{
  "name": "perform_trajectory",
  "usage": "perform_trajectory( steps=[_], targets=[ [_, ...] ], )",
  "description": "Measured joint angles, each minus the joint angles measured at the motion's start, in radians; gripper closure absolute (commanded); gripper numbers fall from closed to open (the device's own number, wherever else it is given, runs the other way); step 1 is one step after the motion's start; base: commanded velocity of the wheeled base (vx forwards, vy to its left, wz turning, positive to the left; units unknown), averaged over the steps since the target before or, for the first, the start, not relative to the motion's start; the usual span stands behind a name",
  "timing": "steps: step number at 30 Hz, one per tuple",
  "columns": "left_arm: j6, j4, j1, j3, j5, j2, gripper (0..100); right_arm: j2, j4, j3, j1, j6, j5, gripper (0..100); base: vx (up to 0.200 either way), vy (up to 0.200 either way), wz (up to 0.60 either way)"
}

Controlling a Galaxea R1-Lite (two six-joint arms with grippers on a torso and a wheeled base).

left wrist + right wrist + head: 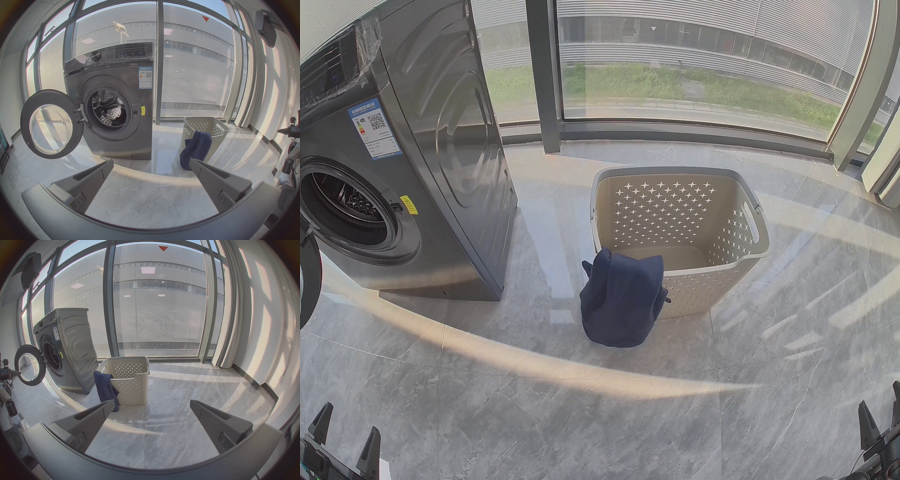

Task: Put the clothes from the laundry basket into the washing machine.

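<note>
1. The head view looks down into the laundry basket (662, 206). A navy garment (622, 300) is draped over its near rim and hangs down the outside wall to the floor (581, 406).
2. The left wrist view faces the washing machine (125, 103) head-on — its round door (50, 125) is swung wide and the drum is visible. The basket stands just beside the machine.
3. The left end effector (151, 162) has its fingers spread wide and grips nothing, well apart from the garment.
4. The right end effector (151, 402) is likewise spread wide and grips nothing.
5. The floor is glossy grey tile streaked with sunlight. Tall windows (700, 62) stand behind — a curtain (228, 318) hangs to the right.
</note>
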Motion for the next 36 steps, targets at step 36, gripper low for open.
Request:
perform_trajectory(
  steps=[36],
  targets=[
    [0.005, 0.0, 0.0, 0.0, 0.0, 0.0, 0, 0.023, -0.029, -0.099, 0.0, 0.028, 0.006, 0, 0.067, 0.0, 0.0]
  ],
)
